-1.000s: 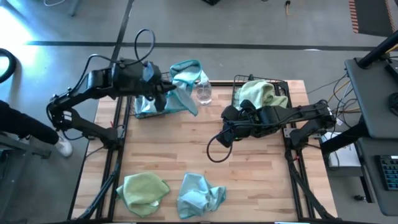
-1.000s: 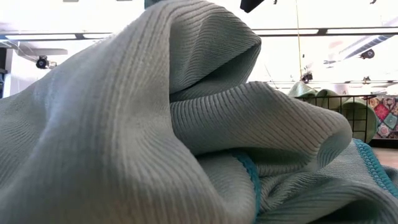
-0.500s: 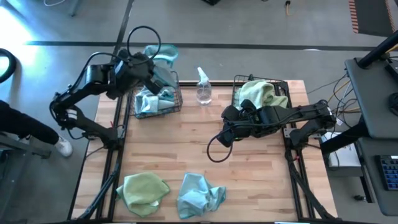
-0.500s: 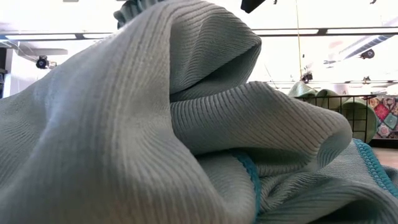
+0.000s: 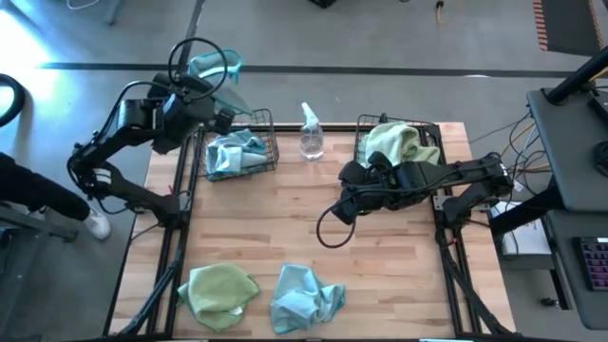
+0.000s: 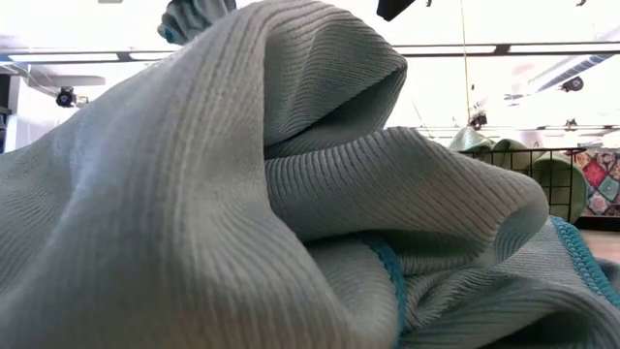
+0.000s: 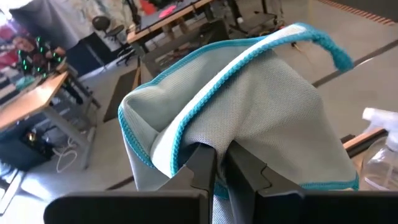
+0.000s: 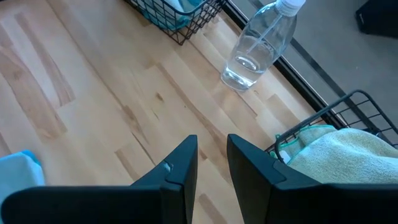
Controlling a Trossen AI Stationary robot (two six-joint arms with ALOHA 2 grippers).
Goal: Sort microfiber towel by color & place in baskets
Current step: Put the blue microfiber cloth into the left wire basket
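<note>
The left gripper (image 7: 216, 163) has its jaws pinched tight on a light blue towel (image 7: 249, 112), held up just beyond the left basket (image 5: 267, 142), which holds more blue cloth (image 5: 231, 152). The right gripper (image 8: 211, 163) hangs with jaws slightly parted, gripping nothing, beside the right basket (image 5: 362, 133) holding a yellow-green towel (image 5: 393, 142).

two black wire-mesh baskets: the left basket (image 5: 241, 154) and the right basket (image 5: 399, 144), both along the table's (image 5: 313, 237) far edge. three light blue microfiber towels: a held blue towel (image 5: 211, 68) past the far left corner, a blue towel in the left basket (image 5: 233, 152), a loose blue towel (image 5: 304, 296) at the near edge. two yellow-green towels: one in the right basket (image 5: 394, 142), a loose yellow-green towel (image 5: 220, 293) at the near edge. one clear spray bottle (image 5: 311, 133) between the baskets.
</note>
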